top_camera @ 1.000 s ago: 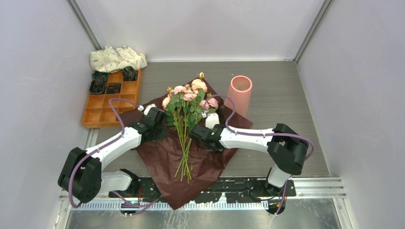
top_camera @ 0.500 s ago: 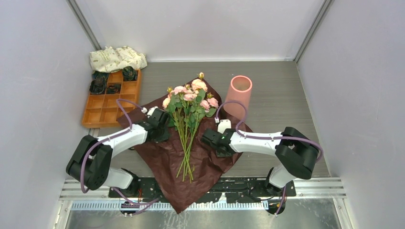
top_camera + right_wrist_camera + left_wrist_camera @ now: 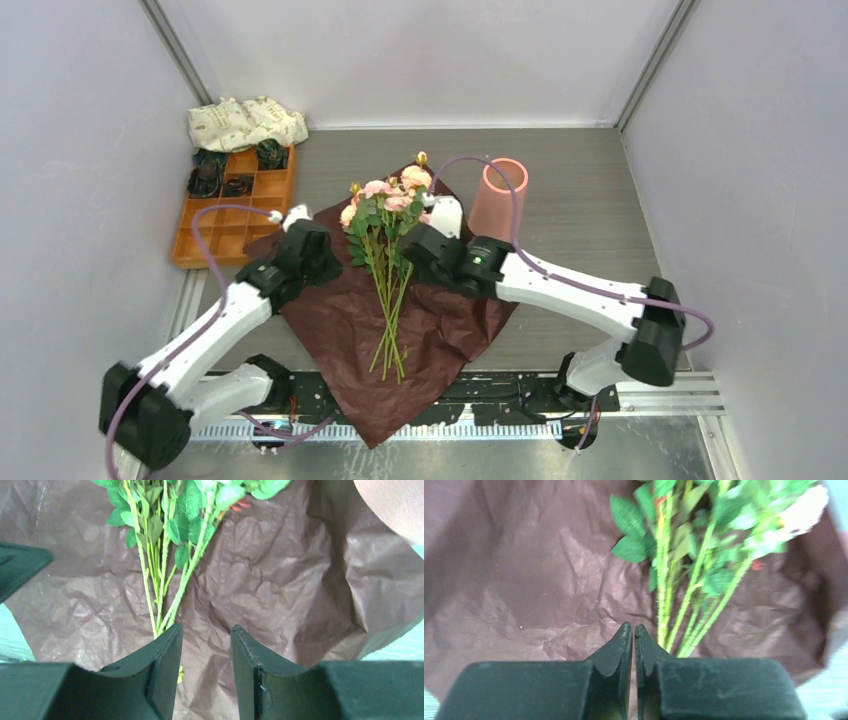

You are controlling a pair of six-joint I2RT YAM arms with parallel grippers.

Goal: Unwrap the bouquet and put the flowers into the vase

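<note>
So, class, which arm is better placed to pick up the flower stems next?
Probably the right: the right gripper is open just beside the stems, and the vase is nearer that arm. The left gripper is closed over the paper.

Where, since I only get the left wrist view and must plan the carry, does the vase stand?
Observer: The vase stands upright beside the far right edge of the paper, its mouth facing up.
Operator: Is the other arm holding anything?
Observer: No. The right gripper is open over the paper, just right of the stems, with nothing between its jaws.
Operator: Is the wrap fully off?
Observer: The paper lies spread open, and the flowers lie loose along its middle, heads toward the far end.
</note>
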